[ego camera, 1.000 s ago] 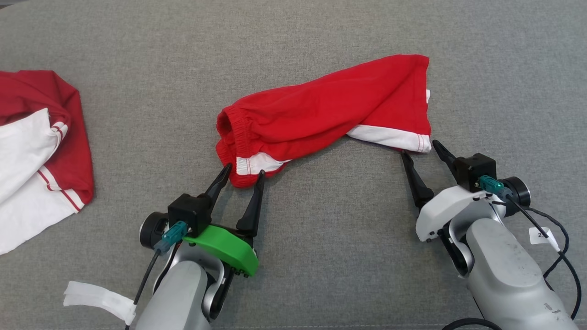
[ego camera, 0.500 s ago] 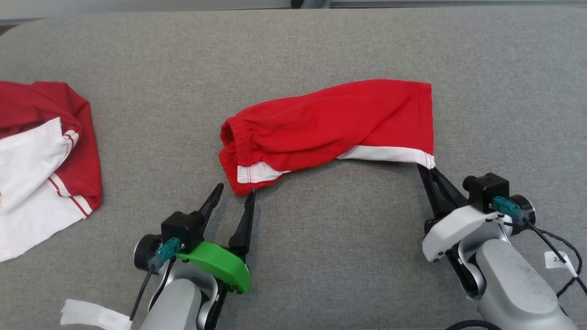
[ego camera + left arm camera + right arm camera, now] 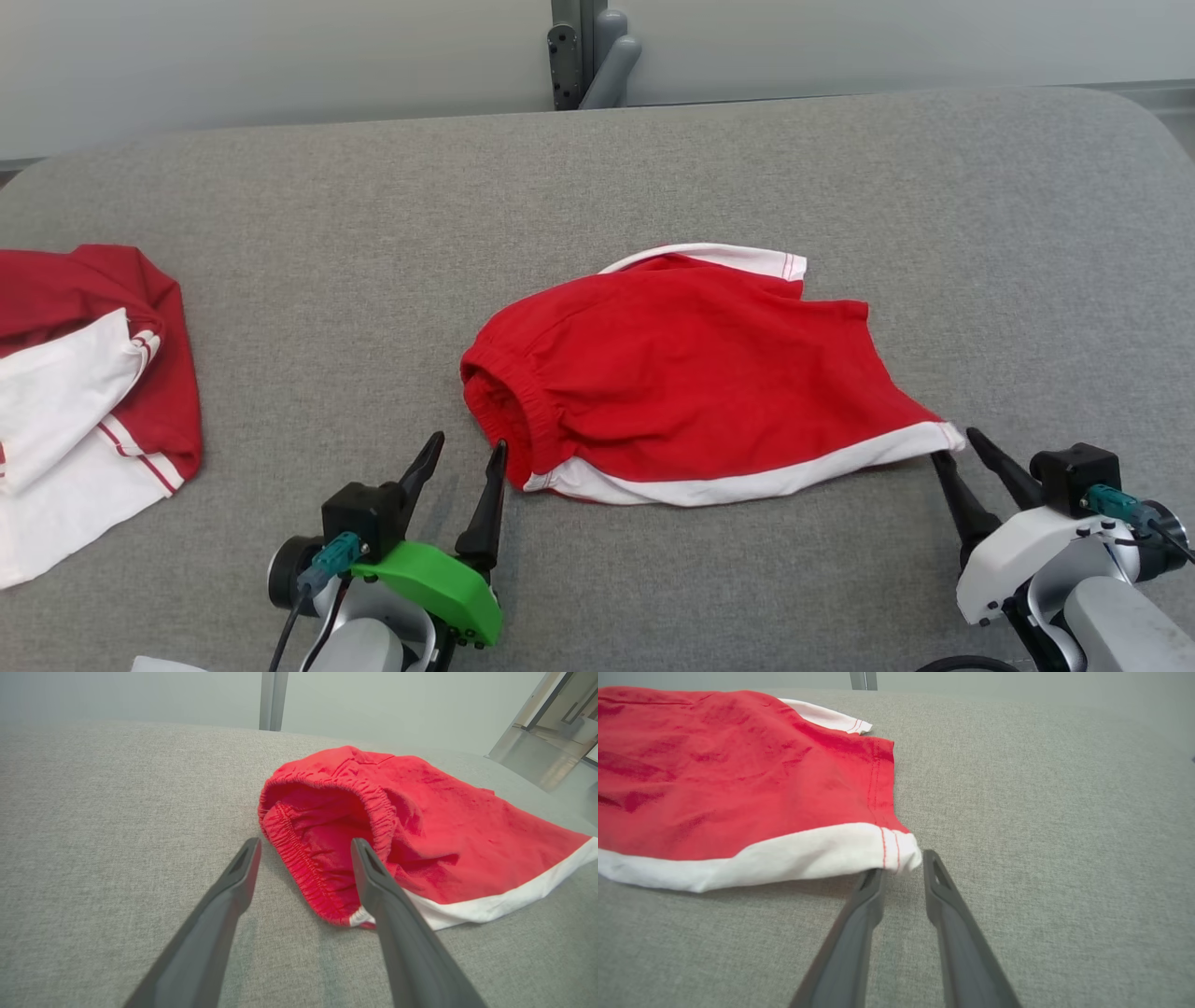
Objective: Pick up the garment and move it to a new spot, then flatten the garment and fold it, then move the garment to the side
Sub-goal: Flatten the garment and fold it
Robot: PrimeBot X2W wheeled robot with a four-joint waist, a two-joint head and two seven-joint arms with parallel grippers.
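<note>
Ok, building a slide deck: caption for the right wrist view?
Open right gripper poised at the hem corner of the red, white-trimmed shorts on a grey fabric surface.

The garment [image 3: 691,373] is soft, matt red cloth with a white cloth band stitched in red and a puckered elastic waistband [image 3: 299,863], lying on a table surface [image 3: 280,233] of coarse, matt grey woven fabric. The fingers [image 3: 224,905] of the left gripper [image 3: 467,446] and the right gripper [image 3: 952,441] look like smooth, dull dark plastic, while the green cover [image 3: 434,588] and the white cover [image 3: 1013,551] behind them are smooth plastic with a faint sheen.
</note>
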